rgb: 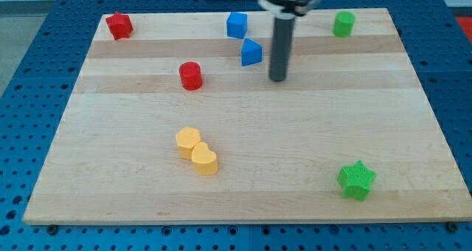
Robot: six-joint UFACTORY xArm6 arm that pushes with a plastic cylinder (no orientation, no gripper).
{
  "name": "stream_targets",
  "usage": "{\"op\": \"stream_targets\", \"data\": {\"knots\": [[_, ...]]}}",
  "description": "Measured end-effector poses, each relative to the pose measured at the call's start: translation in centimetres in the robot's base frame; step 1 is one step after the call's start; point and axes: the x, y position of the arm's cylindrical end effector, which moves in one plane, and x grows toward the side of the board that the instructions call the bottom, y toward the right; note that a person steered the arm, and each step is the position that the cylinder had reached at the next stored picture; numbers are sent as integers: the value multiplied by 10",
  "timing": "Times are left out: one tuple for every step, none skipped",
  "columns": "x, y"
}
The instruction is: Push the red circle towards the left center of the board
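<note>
Red circle [191, 75] sits upper-left of board [243, 192] centre. My tip [278, 79], bare rod gripping nothing, hangs well right of circle, level with it, blue triangle-ish block [251, 52] between-ish. You probably want straight leftward shove, dead-centre contact.

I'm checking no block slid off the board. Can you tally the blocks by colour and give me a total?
Red: 2, the red circle and a red star-like block
Blue: 2, a blue cube and a blue wedge-like block
Yellow: 2, touching, a yellow block and a yellow heart
Green: 2, a green cylinder and a green star
Total: 8
</note>
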Motion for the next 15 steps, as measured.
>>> {"op": "stream_targets", "data": {"knots": [[-4, -60], [-4, -119], [-6, -136], [-18, -135], [-12, -170], [-11, -170], [-5, -149], [1, -183], [2, -231], [1, -224], [0, -199], [0, -184], [5, -121], [36, -65], [56, -56]]}}
